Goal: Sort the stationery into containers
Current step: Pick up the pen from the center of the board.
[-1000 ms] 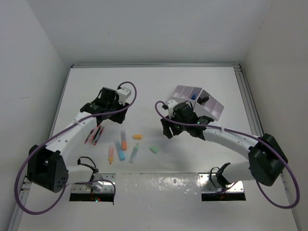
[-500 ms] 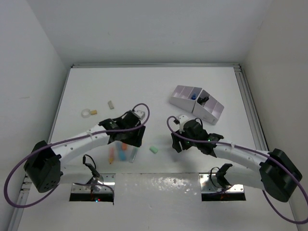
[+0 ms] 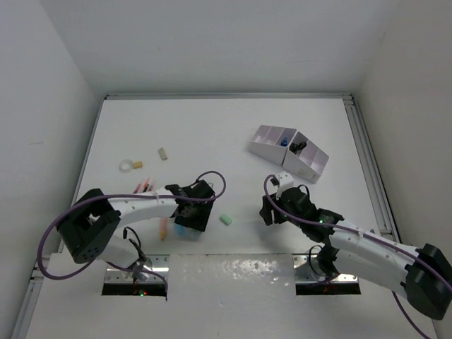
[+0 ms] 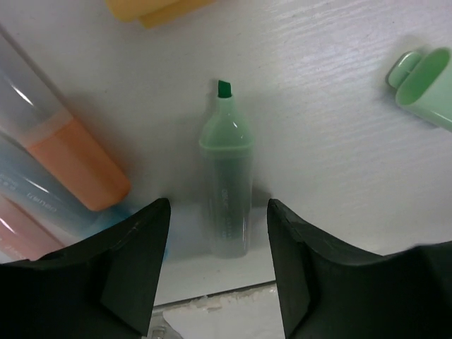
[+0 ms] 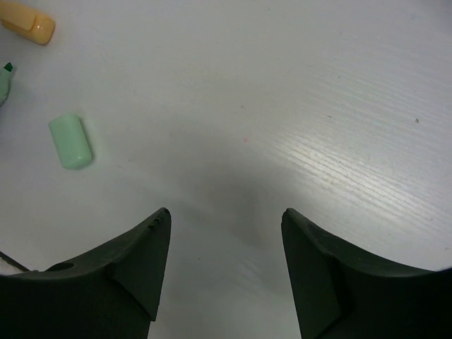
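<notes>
Left hand (image 4: 217, 212) apart astride green marker (image 4: 226, 152): centre over barrel, drop to bench (image 4: 339, 176), close squarely.

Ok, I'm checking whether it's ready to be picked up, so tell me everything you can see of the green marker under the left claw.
The green marker is a short highlighter with a translucent pale green plastic barrel, faint print along it, and a bare dark green chisel tip with no cap on. It lies flat on the white table, tip pointing away from the wrist camera, centred between the open fingers of the left claw, which do not touch it. An orange marker lies alongside, apart.
</notes>
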Controlling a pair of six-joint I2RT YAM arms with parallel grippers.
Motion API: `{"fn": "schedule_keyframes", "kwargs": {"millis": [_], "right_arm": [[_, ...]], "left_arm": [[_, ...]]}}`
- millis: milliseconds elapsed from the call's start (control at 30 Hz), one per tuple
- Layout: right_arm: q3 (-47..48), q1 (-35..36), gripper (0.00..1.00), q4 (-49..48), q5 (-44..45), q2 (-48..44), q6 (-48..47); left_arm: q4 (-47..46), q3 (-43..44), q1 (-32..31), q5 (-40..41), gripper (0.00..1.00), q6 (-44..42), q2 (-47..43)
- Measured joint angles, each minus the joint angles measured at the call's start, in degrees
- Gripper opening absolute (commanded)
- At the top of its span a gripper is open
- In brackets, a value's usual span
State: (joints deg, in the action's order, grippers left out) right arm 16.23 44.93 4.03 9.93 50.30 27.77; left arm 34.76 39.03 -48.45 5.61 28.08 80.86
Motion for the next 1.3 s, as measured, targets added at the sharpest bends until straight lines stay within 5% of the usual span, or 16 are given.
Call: {"fn": "schedule_keyframes", "kwargs": {"millis": [133, 300, 733, 1033, 1167, 1300], "right_arm": [[-0.3, 0.9, 0.63, 1.4, 2.2, -1.2, 0.7], [-0.3, 1.0, 0.63, 3.3, 3.6, -1.9, 0.8], [6.1, 1.4, 0.57, 11.2, -3.2, 1.3, -2.4], [13.2, 3.0, 0.57, 10.3, -6.5, 8.0, 2.1], [16.1, 4.1, 0.58, 10.8, -2.9, 12.1, 15.6], [17.3, 7.4, 0.54, 13.0, 5.2, 12.9, 40.7]], "left_arm": [[-1.8, -0.2, -0.3, 1.0, 0.41, 0.1, 1.3], [-3.6, -0.8, -0.3, 2.2, 0.00, 0.4, 0.9], [1.7, 4.3, -0.2, 2.0, 0.00, -3.1, -9.7], [-4.7, 13.0, 10.5, 14.3, 0.00, -22.5, -27.4], [-8.8, 11.1, 16.4, 19.5, 0.00, -30.2, -36.4], [-9.9, 10.2, 19.4, 22.5, 0.00, -32.9, -43.3]]}}
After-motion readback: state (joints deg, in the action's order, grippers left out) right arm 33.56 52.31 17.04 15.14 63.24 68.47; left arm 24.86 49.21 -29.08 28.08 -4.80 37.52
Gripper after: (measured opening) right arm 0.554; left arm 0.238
